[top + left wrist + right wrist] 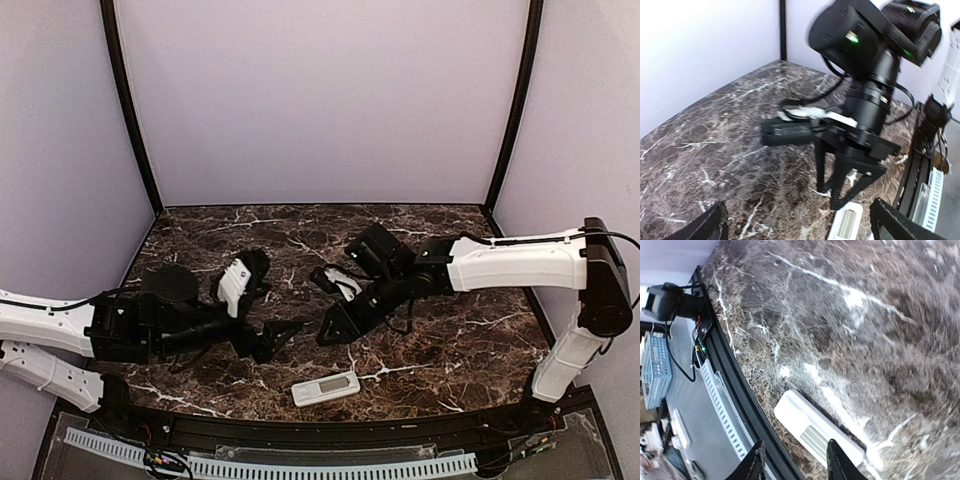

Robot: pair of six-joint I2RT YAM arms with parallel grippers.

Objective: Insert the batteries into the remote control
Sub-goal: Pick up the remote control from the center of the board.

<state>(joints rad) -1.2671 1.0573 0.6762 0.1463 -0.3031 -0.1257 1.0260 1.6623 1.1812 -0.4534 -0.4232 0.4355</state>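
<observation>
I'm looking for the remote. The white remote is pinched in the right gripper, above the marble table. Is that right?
Not quite. The remote control is not pinched in the right gripper; it lies flat on the marble table, near the front edge. The top view shows it.

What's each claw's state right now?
Left claw: wide open, holding nothing.
Right claw: open, holding nothing.

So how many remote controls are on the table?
1. The remote control lies flat, battery compartment up, at the table's front edge. Others could hide under the left arm or right arm.
</observation>
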